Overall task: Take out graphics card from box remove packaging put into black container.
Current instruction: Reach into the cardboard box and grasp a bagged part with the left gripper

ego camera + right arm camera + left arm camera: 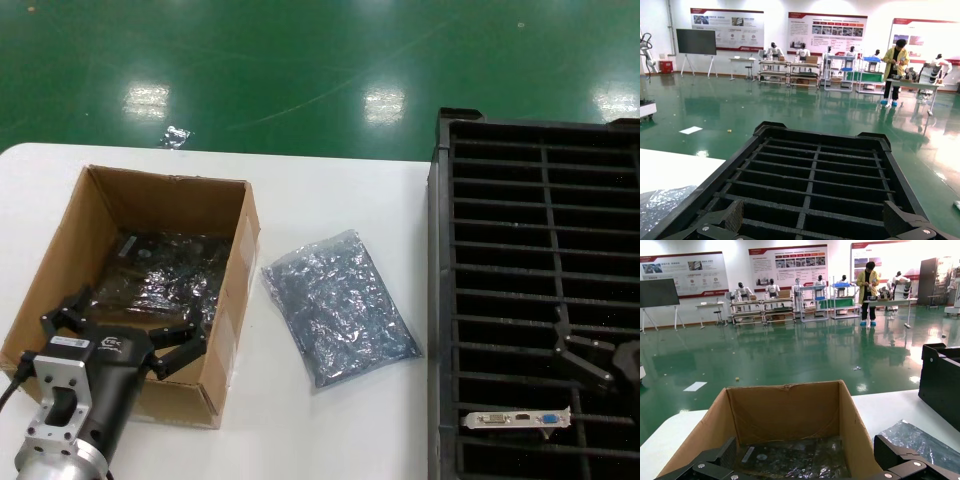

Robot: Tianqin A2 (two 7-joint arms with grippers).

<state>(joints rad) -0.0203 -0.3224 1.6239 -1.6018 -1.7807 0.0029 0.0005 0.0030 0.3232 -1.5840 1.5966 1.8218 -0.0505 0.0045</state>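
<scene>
1. The box (150, 270) stands open on the white bench (330, 190), and serves here as the landmark for the other things.
2. Inside the box lies a bagged graphics card (170, 275), wrapped in shiny grey-silver packaging and resting on the box floor; the left wrist view shows the same bag (795, 460) at the bottom of the box.
3. The left tool (120, 335) hangs over the near rim of the box, its black fingers (180, 355) spread apart and gripping nothing.
4. Just beside the box, on the side toward the black container, a second antistatic bag (340, 305) lies flat on the bench, apart from the box wall.
5. The black container (540, 180) sits beyond that bag, well apart from the box, its thin ribs dividing it into long narrow slots.
6. In a near slot of the container, far from the box, a graphics card's metal bracket (517, 418) shows, standing on edge.
7. The right tool (600, 362) is over the container's near part, its fingers (732, 216) spread apart and empty.
</scene>
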